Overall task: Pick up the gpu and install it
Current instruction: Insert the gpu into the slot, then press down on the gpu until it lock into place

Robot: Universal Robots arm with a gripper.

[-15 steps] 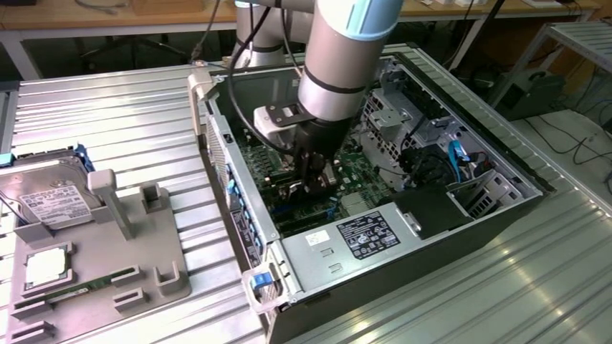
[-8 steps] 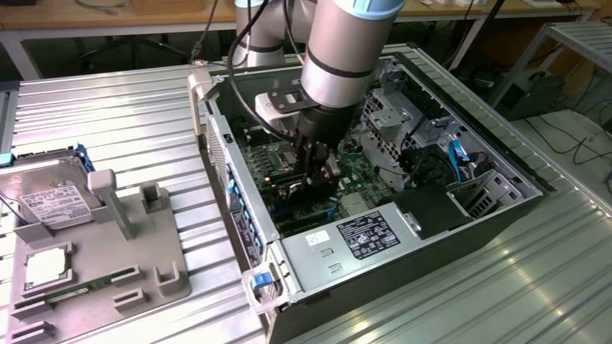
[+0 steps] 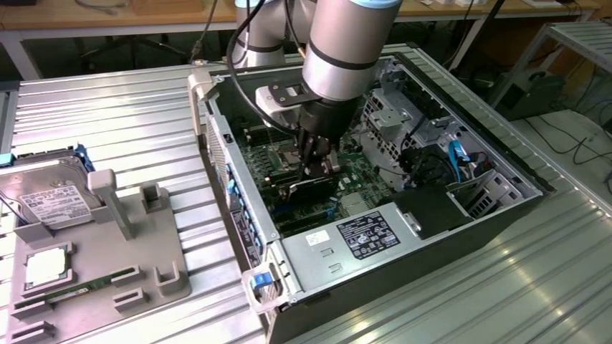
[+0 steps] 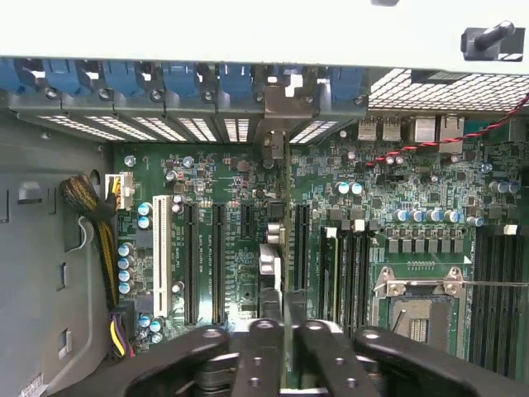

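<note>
The gpu point(image 3: 313, 188) stands on edge inside the open computer case point(image 3: 497, 154), seen edge-on as a dark card over the green motherboard point(image 4: 231, 240), its long axis running toward the case's slotted rear wall. The hand point(image 3: 319, 170) is closing on its upper edge. The case lies on a ribbed metal table point(image 3: 115, 115); a grey parts tray point(image 3: 134, 258) sits at the exterior view's left.

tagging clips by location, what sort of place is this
Likely a robotics lab or PC-assembly test bench: an open computer case on a ribbed metal table, a grey parts fixture holding a hard drive, and wooden workbenches behind.
</note>
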